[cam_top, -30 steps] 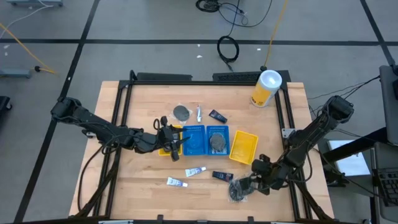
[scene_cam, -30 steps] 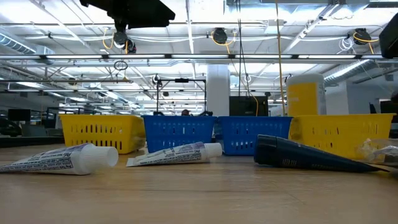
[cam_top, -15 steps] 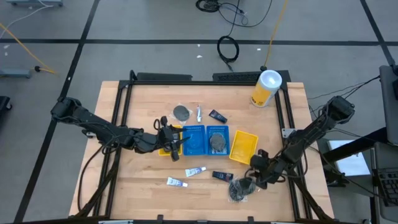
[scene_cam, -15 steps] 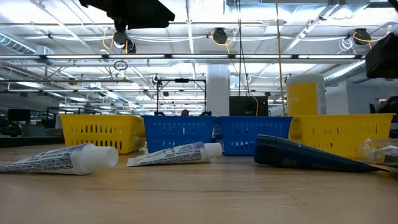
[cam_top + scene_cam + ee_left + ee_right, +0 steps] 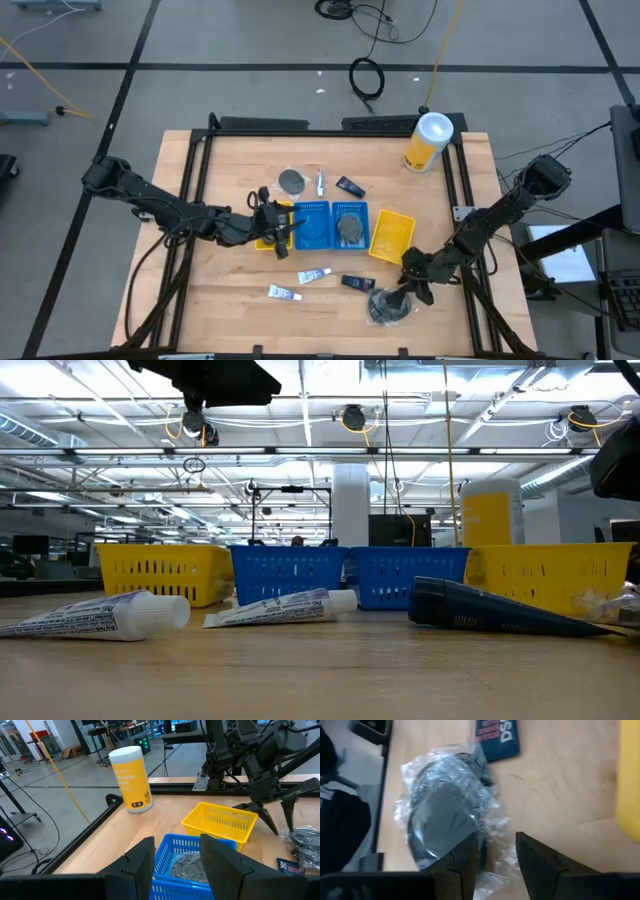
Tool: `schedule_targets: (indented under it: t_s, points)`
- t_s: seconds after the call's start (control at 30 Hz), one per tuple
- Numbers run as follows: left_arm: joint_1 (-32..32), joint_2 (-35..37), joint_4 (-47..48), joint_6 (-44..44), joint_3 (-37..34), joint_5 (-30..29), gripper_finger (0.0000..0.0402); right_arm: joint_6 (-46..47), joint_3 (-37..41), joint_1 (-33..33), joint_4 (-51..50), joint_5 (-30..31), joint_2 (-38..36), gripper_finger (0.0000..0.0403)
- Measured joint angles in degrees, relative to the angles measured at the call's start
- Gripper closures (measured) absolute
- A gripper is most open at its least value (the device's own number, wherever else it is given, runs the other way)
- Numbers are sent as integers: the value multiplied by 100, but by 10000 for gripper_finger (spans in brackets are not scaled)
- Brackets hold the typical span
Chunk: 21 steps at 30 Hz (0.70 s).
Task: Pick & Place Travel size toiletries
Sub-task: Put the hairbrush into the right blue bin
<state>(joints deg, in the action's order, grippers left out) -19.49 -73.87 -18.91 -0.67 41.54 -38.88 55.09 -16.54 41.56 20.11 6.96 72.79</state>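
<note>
Right gripper [image 5: 396,298] sits over the clear-wrapped dark bundle [image 5: 384,306] near the bench's [image 5: 230,170] front right corner, fingers [image 5: 540,865] spread, one on the wrap; nothing gripped. A navy packet [image 5: 357,283] lies just beside the bundle, and the yellow bin [image 5: 392,236] is close behind. The left wrist view shows both right fingers pointing down at the wrap; the low view only catches the wrap's edge at its right border.

Left gripper [image 5: 285,228] hangs over the left yellow bin [image 5: 268,240], jaws apart, empty. Two blue bins [image 5: 312,224] sit between the yellow ones, one holding a second bundle [image 5: 349,228].

Two white tubes [image 5: 313,275] lie just in front of the bins. A third bundle [image 5: 291,180], small tube and navy packet [image 5: 349,186] sit behind the bins. Yellow canister [image 5: 429,142] stands at the back right corner.
</note>
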Motion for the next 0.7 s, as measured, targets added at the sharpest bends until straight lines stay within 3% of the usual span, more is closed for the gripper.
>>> schedule_targets:
  t_s: [0.7]
  points:
    - [0, 0, 71, -2, 0, 1, 243, -66, 9, 13, 271, 42, 30, 280]
